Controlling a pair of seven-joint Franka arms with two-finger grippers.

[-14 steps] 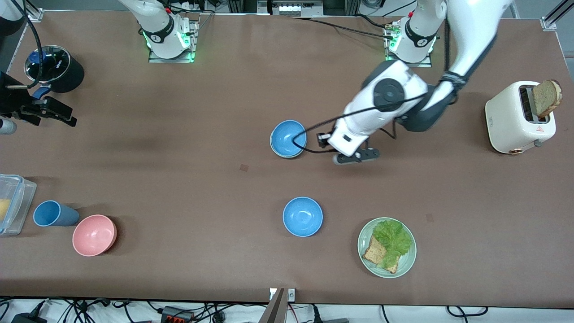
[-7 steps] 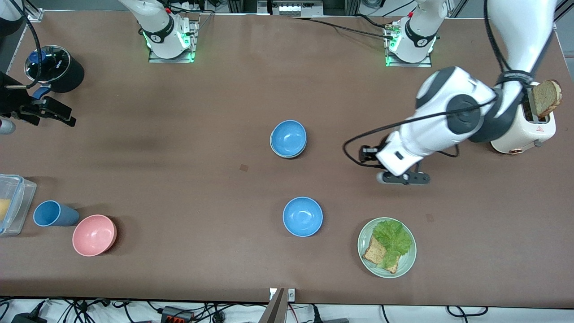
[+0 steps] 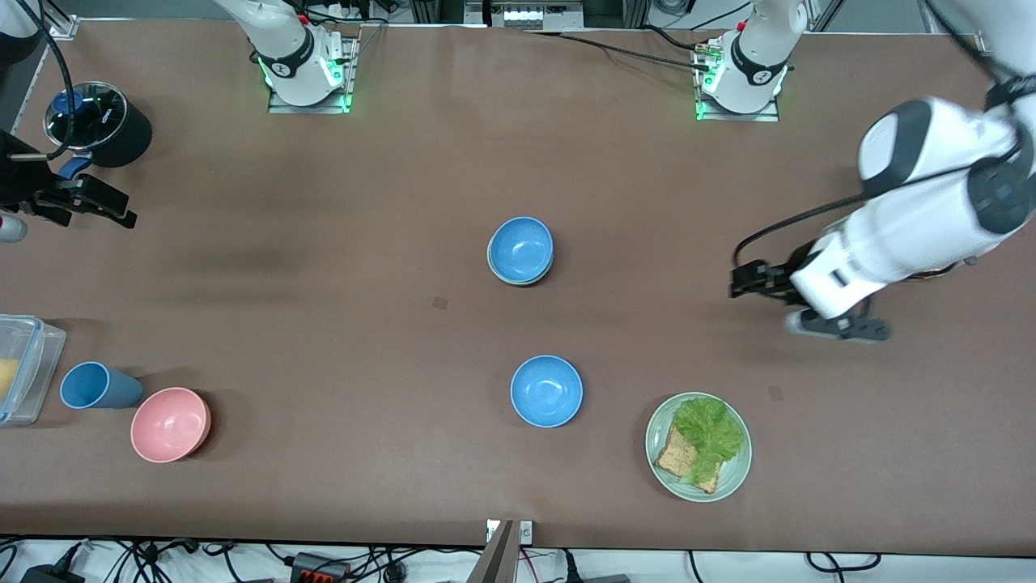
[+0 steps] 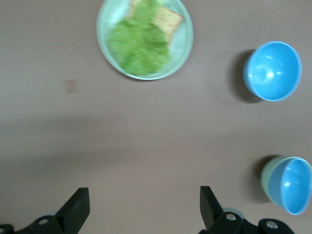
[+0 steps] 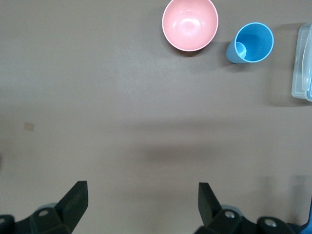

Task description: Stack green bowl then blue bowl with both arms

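A: Where is the green bowl?
B: Mid-bench, with a blue bowl nested inside it; only its pale rim shows under the blue one. The left wrist view shows the pair too.

A: And the second blue bowl?
B: Alone, nearer the front camera than the stack, beside the green plate of lettuce and bread.

A: The left hand?
B: Released, fingers spread with nothing between them, over bare bench toward the left arm's end.

A: The right hand?
B: Waiting at the right arm's end, fingers apart and empty. Its wrist view shows a pink bowl, a blue cup and a clear container.
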